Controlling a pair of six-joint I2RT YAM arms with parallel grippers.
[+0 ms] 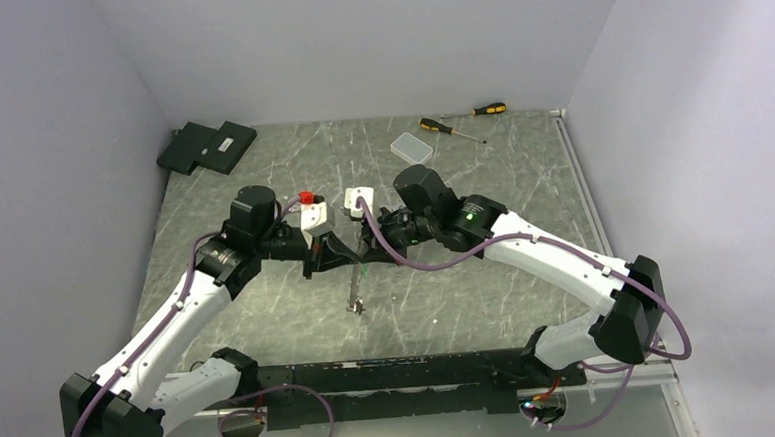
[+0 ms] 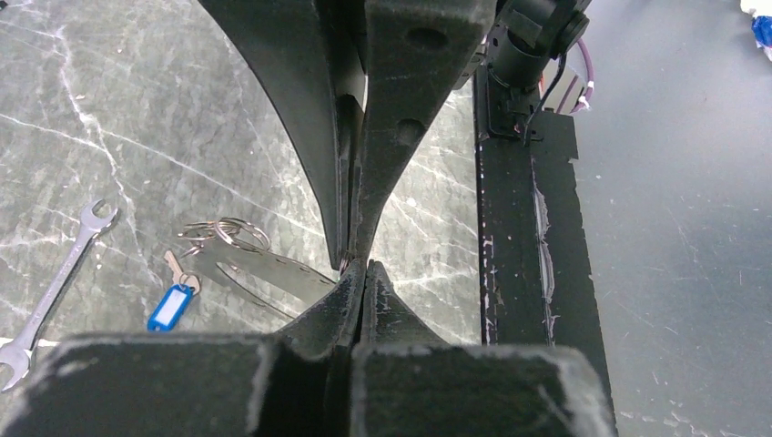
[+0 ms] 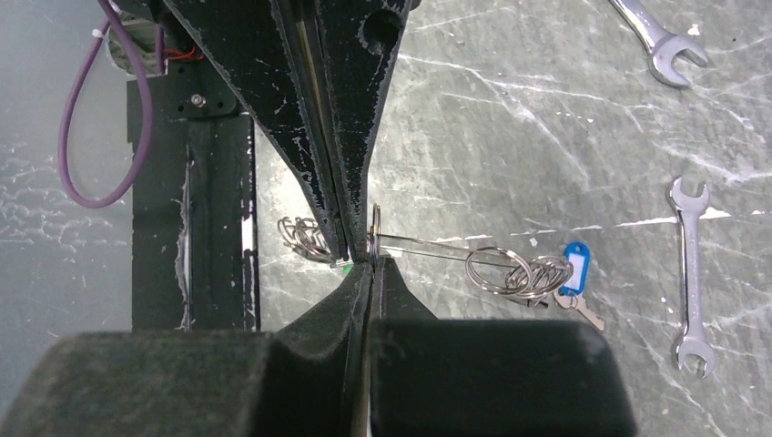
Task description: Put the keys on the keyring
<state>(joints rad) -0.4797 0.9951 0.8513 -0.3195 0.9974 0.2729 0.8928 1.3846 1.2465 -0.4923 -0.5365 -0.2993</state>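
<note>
Both grippers meet tip to tip above the table's middle. My right gripper (image 3: 369, 261) is shut on the top of the keyring (image 3: 428, 246), a thin pale grey band seen edge-on. The band (image 2: 273, 270) runs down to a cluster of small rings (image 2: 228, 235); a key with a blue tag (image 2: 170, 308) lies on the table. My left gripper (image 2: 360, 271) is shut; in the right wrist view a few small rings (image 3: 305, 238) and a speck of green tag (image 3: 347, 267) stick out beside its tips. In the top view the band (image 1: 355, 285) hangs below both grippers.
Silver spanners (image 3: 689, 273) (image 3: 660, 41) (image 2: 55, 291) lie on the table under the grippers. A clear plastic box (image 1: 412, 148), two screwdrivers (image 1: 451, 128) (image 1: 488, 109) and black flat items (image 1: 206, 146) lie at the back. A black rail (image 1: 402, 373) runs along the near edge.
</note>
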